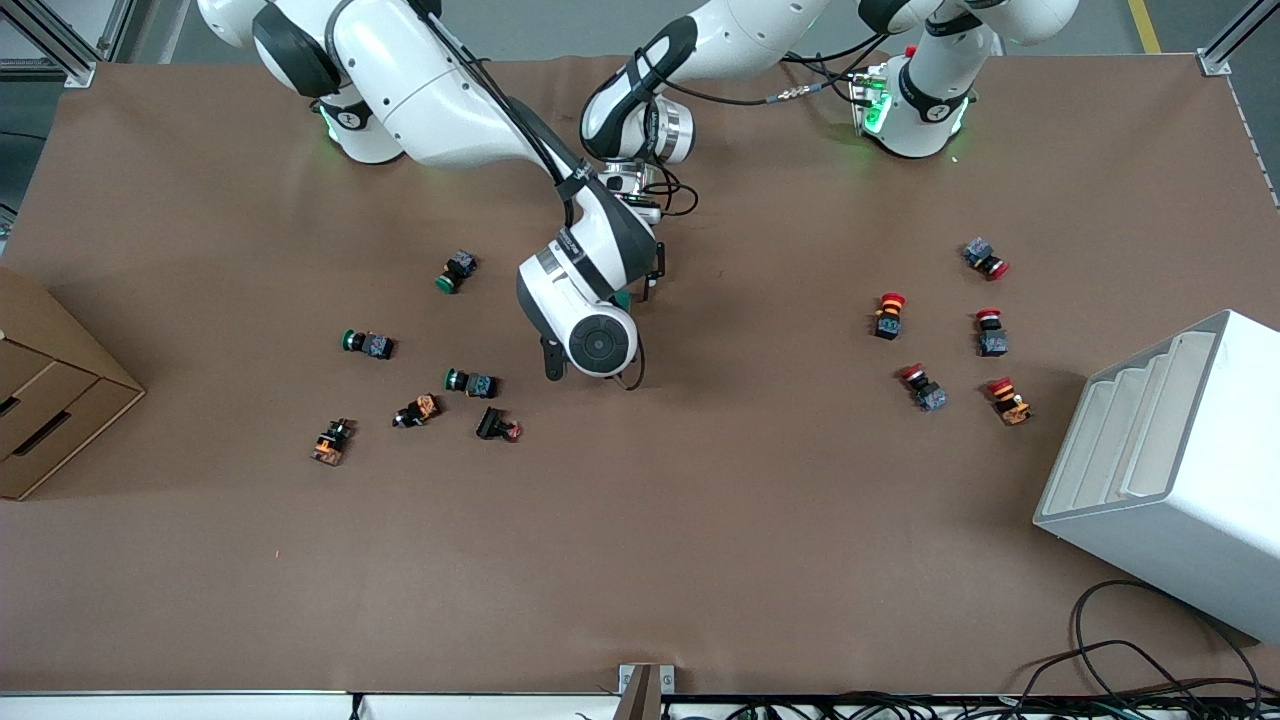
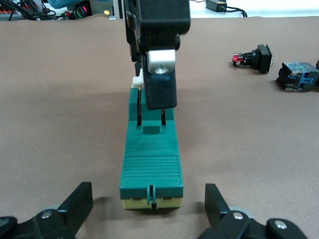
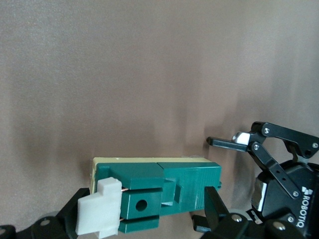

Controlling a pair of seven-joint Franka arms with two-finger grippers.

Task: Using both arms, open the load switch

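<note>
The load switch, a dark-green block on a cream base, lies on the brown table near the middle, mostly hidden under the right arm's wrist. In the left wrist view the load switch runs away from my left gripper, which is open with one finger on each side of its plain end. My right gripper is open over the lever end. One finger is beside the white lever, the other by the body.
Green-capped push buttons lie toward the right arm's end, red-capped ones toward the left arm's end. A cardboard box and a white rack stand at the table's ends.
</note>
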